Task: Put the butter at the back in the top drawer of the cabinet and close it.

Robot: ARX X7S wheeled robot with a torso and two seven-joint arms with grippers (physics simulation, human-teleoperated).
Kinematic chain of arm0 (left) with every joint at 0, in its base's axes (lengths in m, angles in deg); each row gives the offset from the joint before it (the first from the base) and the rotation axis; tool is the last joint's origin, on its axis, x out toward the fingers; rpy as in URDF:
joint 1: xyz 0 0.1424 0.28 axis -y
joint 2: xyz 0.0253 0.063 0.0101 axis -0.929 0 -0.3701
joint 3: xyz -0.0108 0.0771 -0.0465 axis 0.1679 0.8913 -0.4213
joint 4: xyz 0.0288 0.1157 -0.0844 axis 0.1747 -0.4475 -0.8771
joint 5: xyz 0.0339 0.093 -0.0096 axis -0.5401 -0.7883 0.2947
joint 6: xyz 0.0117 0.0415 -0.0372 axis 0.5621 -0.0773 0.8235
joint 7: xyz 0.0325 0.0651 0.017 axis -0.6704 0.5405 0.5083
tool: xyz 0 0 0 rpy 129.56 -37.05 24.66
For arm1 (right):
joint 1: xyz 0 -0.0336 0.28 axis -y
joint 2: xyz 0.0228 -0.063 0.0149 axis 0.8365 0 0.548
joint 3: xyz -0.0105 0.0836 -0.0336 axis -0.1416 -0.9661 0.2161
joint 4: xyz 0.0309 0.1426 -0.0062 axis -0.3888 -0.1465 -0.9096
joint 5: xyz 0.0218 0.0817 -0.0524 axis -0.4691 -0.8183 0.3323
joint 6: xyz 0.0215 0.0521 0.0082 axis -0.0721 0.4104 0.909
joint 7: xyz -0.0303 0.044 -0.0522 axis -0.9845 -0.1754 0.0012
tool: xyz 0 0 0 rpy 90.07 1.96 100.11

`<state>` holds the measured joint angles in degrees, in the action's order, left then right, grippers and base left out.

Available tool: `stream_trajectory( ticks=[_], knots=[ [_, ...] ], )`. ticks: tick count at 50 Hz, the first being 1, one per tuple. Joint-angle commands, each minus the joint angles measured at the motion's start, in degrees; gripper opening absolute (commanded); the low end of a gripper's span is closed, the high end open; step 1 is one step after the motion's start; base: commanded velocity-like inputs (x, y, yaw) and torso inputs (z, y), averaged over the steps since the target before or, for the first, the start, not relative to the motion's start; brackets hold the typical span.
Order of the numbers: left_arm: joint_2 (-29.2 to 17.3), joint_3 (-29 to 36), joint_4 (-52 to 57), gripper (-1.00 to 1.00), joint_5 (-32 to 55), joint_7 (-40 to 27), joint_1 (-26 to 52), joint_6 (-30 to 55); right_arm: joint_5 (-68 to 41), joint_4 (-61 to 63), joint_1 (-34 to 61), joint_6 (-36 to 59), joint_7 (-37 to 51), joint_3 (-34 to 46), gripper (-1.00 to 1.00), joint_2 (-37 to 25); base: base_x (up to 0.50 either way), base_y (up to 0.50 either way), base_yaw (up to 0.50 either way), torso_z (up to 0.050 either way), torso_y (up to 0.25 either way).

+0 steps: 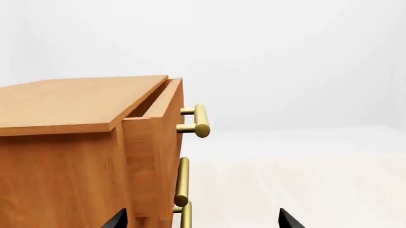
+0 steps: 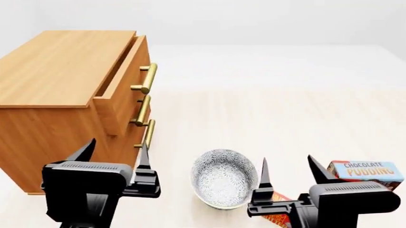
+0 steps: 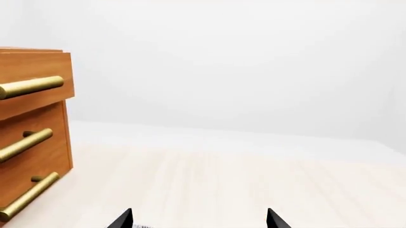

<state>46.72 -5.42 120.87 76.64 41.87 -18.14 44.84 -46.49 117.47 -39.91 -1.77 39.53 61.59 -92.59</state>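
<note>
The cabinet (image 2: pixel 57 95) is being shown at the head view's left, standing on a pale wooden floor (image 2: pixel 273 123), its three brass-handled drawers facing right. The top drawer (image 2: pixel 123 78) is being held slightly pulled out, a narrow gap showing behind its front; its handle (image 2: pixel 148 78) is being seen above two lower handles. The left gripper (image 2: pixel 114 154) is being held low in front of the cabinet's lower corner, its fingers spread wide and gripping nothing. The right gripper (image 2: pixel 288 171) is being held at the lower right, its fingers likewise wide apart and empty. A patterned bowl (image 2: pixel 223 178) is being seen between the two grippers, upright on the floor. The pudding box (image 2: pixel 366 173) is lying at the far right, partly hidden behind the right gripper. An orange-red carton corner, likely the butter (image 2: pixel 277 213), is being glimpsed just beside the bowl, mostly covered by the right arm.
</note>
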Motion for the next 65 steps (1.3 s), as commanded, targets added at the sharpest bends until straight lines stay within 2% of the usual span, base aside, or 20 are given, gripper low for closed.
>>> stream_trajectory(
  ticks=[1, 6, 17, 20, 22, 28, 37, 44, 57, 65],
  knots=[
    [-2.1, -4.5, 5.6, 1.00, 14.1, -7.9, 10.0, 13.9, -2.2, 1.4, -0.4, 1.1, -0.2, -1.8, 1.00, -0.7, 0.00, 0.00, 0.00, 0.000, 0.000],
    [-3.0, -8.8, 5.4, 1.00, 25.9, -14.1, 17.1, 20.6, -3.3, 2.1, -0.9, 0.9, -0.5, -2.6, 1.00, -1.0, 0.00, 0.00, 0.00, 0.000, 0.000],
    [0.5, -17.3, -0.9, 1.00, 50.0, -27.7, 35.2, 39.4, -4.6, 2.5, -1.1, 1.0, -1.0, -3.1, 1.00, -1.7, 0.00, 0.00, 0.00, 0.000, 0.000],
    [-2.3, -14.8, -9.4, 1.00, 68.0, -43.1, 41.1, 39.1, -4.7, 2.5, -1.2, 0.8, -1.1, -3.1, 1.00, -1.9, 0.00, 0.00, 0.00, 0.000, 0.000],
    [-4.3, -11.3, -13.3, 1.00, 75.2, -50.1, 44.9, 37.2, -4.8, 2.5, -1.3, 0.7, -1.1, -3.2, 1.00, -2.0, 0.00, 0.00, 0.00, 0.000, 0.000],
    [-7.9, -3.7, -22.1, 1.00, 85.5, -58.6, 53.4, 32.6, -5.3, 2.6, -1.3, 0.8, -1.2, -3.4, 1.00, -2.3, 0.00, 0.00, 0.00, 0.000, 0.000],
    [-10.3, 4.6, -32.3, 1.00, 90.4, -62.2, 65.1, 31.2, -6.0, 2.7, -1.1, 1.2, -1.2, -3.4, 1.00, -2.8, 0.00, 0.00, 0.00, 0.000, 0.000],
    [-11.1, 9.3, -38.5, 1.00, 89.4, -62.9, 71.9, 32.3, -6.4, 2.8, -1.1, 1.2, -1.1, -3.6, 1.00, -3.1, 0.00, 0.00, 0.00, 0.000, 0.000],
    [-9.4, 17.2, -55.7, 1.00, 88.8, -60.3, 83.5, 33.5, -7.3, 2.9, -1.0, 1.7, -1.0, -3.5, 1.00, -3.8, 0.00, 0.00, 0.00, 0.000, 0.000],
    [-7.1, 21.9, -68.3, 1.00, 84.8, -55.1, 90.3, 35.3, -7.7, 2.8, -0.9, 1.8, -1.0, -3.3, 1.00, -4.3, 0.00, 0.00, 0.00, 0.000, 0.000]
  ],
)
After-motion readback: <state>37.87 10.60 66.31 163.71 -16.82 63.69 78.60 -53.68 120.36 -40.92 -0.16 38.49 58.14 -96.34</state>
